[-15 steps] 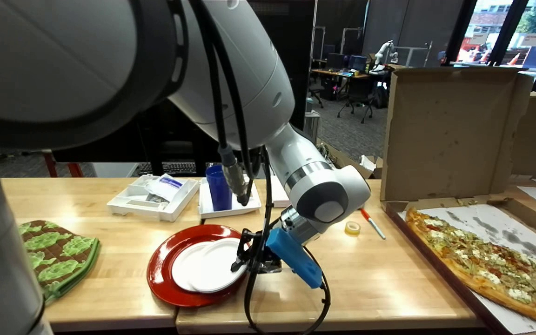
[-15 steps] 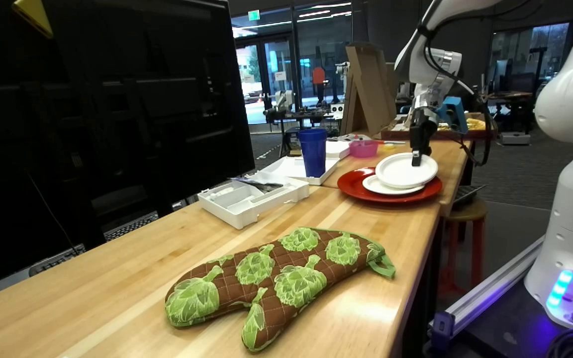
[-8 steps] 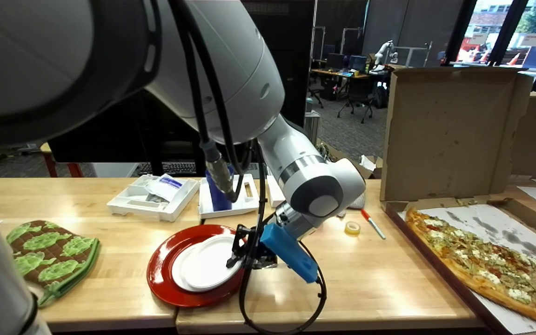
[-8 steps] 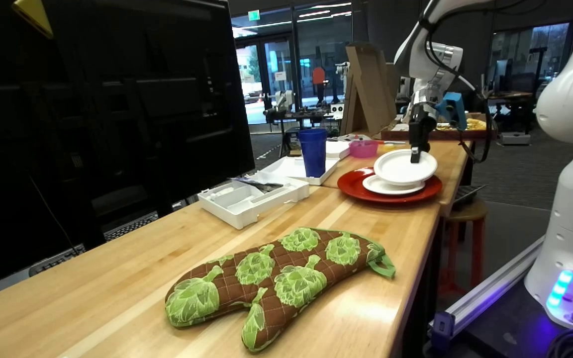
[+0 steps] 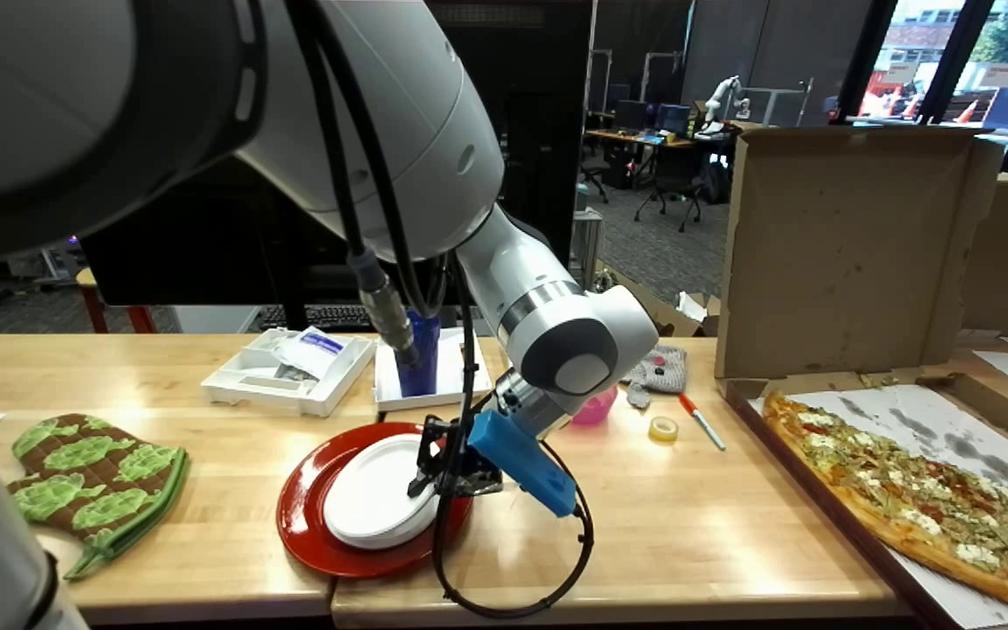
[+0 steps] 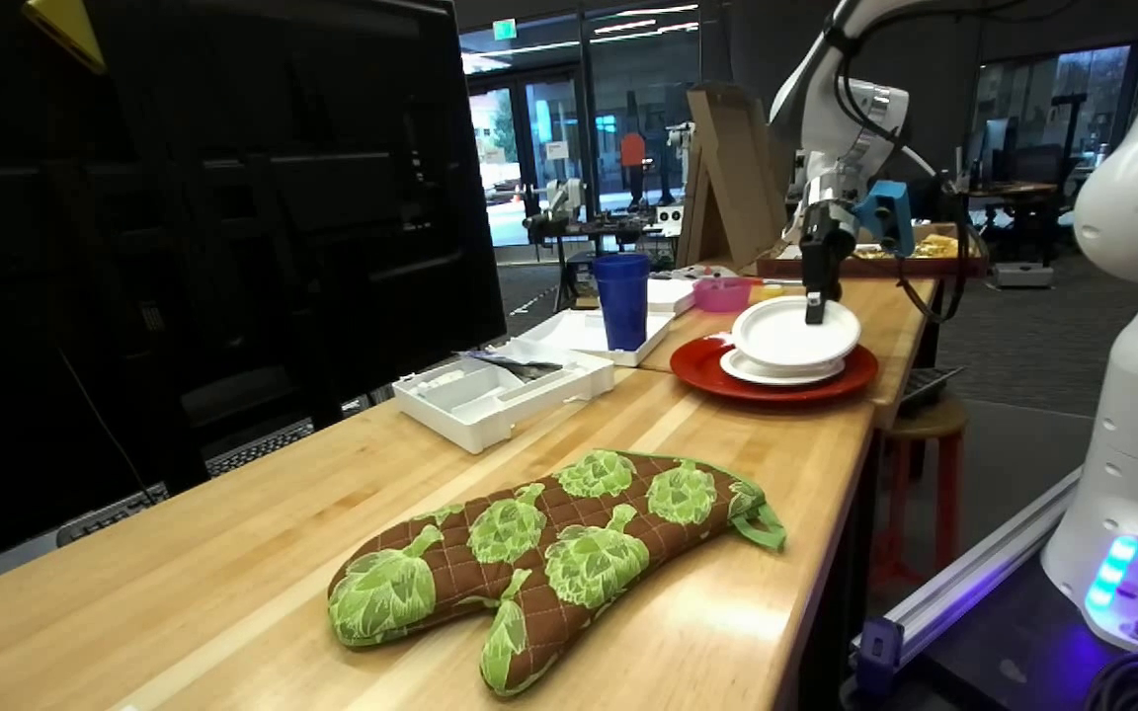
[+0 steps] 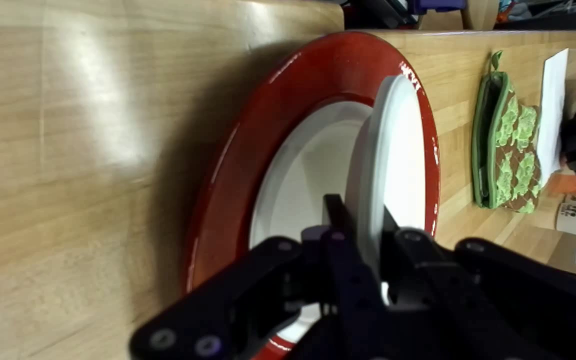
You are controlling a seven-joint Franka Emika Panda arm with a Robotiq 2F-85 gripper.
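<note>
Wooden table: lies under everything I work over, its top marked by bright patches of light.
Pizza box: lid raised, well apart from me; the toppings of its pizza are clear in an exterior view, outside my wrist view.
Red plate: flat on the wood, near the table's edge.
Oven mitt: well apart from the plates; my wrist view looks into its cuff, while its thumb shows in an exterior view.
Lower white plate: flat inside the red plate; my wrist view looks onto its bare top, mostly covered in both exterior views.
Upper white plate: tilted above the lower one; whether they touch, I cannot tell. Being round, it has no long axis; its top face leans toward the oven mitt. Both exterior views show it as a broad disc, my wrist view nearly edge-on, a band running up the view.
Blue cup: upright on a white tray.
Fingers: pinching the upper white plate's rim, one on each face.
Marker: on the wood, near a tape roll.
</note>
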